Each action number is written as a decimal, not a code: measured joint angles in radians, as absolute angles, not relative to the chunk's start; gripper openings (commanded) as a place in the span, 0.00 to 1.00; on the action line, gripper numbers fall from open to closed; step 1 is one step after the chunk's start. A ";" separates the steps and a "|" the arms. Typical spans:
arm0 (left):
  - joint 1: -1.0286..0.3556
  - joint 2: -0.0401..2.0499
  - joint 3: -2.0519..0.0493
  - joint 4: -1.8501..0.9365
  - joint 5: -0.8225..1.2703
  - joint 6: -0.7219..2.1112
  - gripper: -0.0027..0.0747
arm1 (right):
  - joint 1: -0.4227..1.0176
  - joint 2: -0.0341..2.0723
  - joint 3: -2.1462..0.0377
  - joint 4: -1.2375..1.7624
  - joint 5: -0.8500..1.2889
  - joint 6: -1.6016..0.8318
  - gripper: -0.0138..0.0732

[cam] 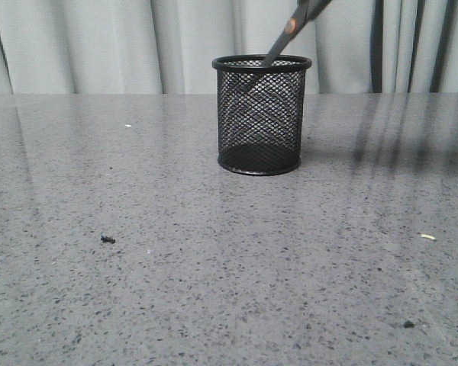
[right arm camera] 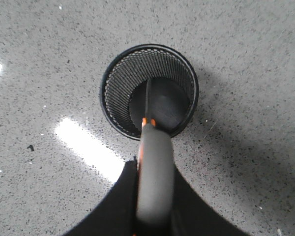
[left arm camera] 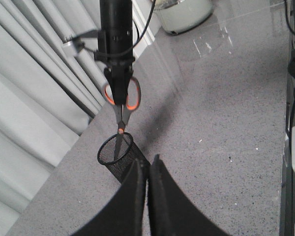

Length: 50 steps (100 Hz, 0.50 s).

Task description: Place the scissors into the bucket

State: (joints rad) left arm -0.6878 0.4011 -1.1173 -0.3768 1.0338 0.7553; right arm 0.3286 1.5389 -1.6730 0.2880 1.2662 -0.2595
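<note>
Below the right tool (left arm camera: 119,81), scissors (left arm camera: 121,101) apparently enter the bucket (left arm camera: 119,156).

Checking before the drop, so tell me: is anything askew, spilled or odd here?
Nothing is damaged or spilled. The scissors hang tilted, blades inside the bucket, held by the right gripper. The bucket stands upright. A few small specks lie on the table. The left gripper is shut and empty.

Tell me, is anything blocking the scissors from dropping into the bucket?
Nothing visible is. The right end effector holds the scissors tips-down, blades already past the rim of the bucket, whose inside looks empty in the right wrist view.
</note>
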 measured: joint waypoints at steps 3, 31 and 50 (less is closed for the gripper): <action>-0.688 0.395 -1.117 -0.377 1.034 0.755 0.01 | 0.329 1.551 -1.673 0.288 1.266 -0.260 0.09; -0.688 0.378 -1.117 -0.377 1.039 0.754 0.01 | 0.329 1.608 -1.692 0.286 1.257 -0.259 0.37; -0.688 0.378 -1.117 -0.363 1.030 0.754 0.01 | 0.329 1.609 -1.780 0.284 1.251 -0.259 0.69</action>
